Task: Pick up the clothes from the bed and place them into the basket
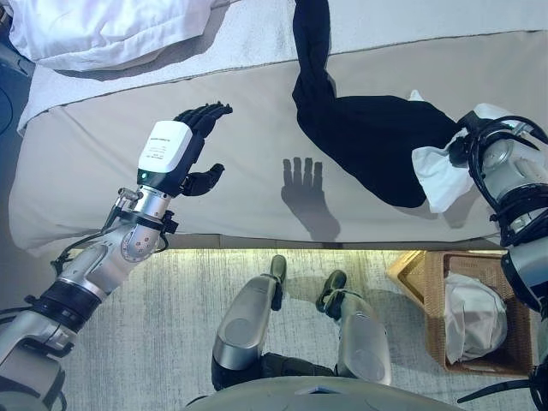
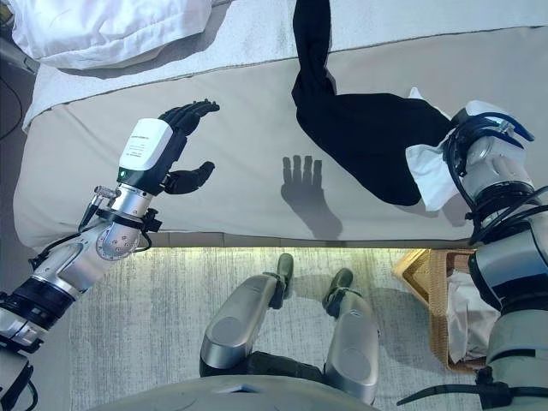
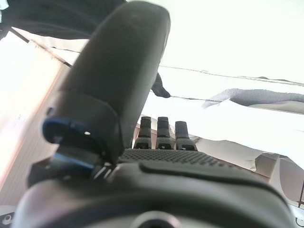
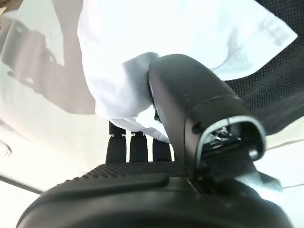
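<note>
A black garment lies spread on the tan bed, one long end running toward the far side. Against its right end sits a white garment. My right hand is at that garment; in its wrist view the thumb presses the white cloth against the fingers, whose tips are buried in it. My left hand hovers open over bare bed cover, well left of the black garment, holding nothing. The woven basket stands on the floor at the lower right.
White cloth lies inside the basket. White bedding is bunched at the bed's far left corner. A pale rug covers the floor in front of the bed's near edge.
</note>
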